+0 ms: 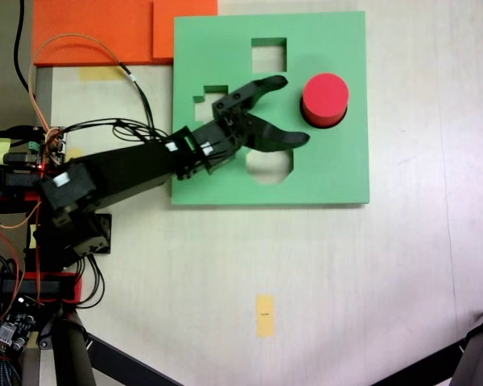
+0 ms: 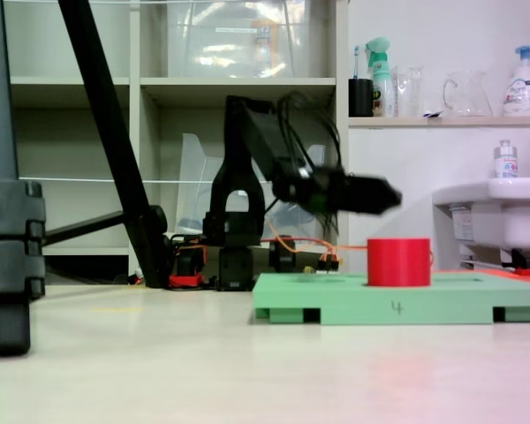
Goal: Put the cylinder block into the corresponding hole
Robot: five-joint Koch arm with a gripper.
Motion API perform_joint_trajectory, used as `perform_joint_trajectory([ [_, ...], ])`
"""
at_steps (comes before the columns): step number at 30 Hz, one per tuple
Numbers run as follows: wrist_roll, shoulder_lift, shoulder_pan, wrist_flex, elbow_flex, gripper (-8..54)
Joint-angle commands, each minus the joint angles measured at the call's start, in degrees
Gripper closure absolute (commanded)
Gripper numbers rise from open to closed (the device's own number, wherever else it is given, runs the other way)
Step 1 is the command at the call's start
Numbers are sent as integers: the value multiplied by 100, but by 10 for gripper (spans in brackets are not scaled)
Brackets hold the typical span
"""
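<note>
From above, the pale table (image 1: 370, 281) stretches wide, and the green foam board (image 1: 338, 173) lies flat on it toward the far side. The red cylinder block (image 1: 325, 98) stands upright on the board's right part, seated at the round cutout so that the hole itself is covered; a dark rim of shadow shows just under its lower edge. The gripper (image 1: 297, 109) hangs over the board just left of the block, jaws partly open, one tip near the square cutout (image 1: 269, 54) and the other above the octagonal cutout (image 1: 270, 165). Nothing sits between the fingers, and they are apart from the block.

Two orange foam sheets (image 1: 105, 30) lie at the far left corner, one overlapping the board's edge. A small yellow tape strip (image 1: 264, 314) marks the table nearer the camera, and loose wires (image 1: 88, 56) loop beside the arm's base.

Down at table level, the block (image 2: 398, 262) rises well above the board (image 2: 336, 300), which bears a "4" on its near edge. The gripper (image 2: 375, 193) hovers above and slightly left of the block, clear of it. Behind stand white shelves (image 2: 238, 88), a black tripod leg (image 2: 106, 132) on the left, a sink (image 2: 499, 212) on the right, and bottles (image 2: 384, 75) on a ledge.
</note>
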Motion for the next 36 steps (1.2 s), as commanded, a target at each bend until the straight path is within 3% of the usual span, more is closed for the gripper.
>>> perform_joint_trajectory([
  [1,-598,1380,18,844,141,-64],
  [2,-1090,1828,114,1310,246,-58],
  [3,-1881,2470,229,2083,404,-13],
  [5,-4069,3647,624,3331,800,76],
  [7,-5906,4368,1090,3691,1371,114],
  [15,-7901,4403,2399,5098,2312,81],
  [18,-8411,4395,2725,4913,3111,81],
  [26,-8508,4377,2883,3437,5194,105],
  [28,-8473,4377,2971,3454,5229,126],
  [36,-8394,4359,3094,3410,5186,112],
])
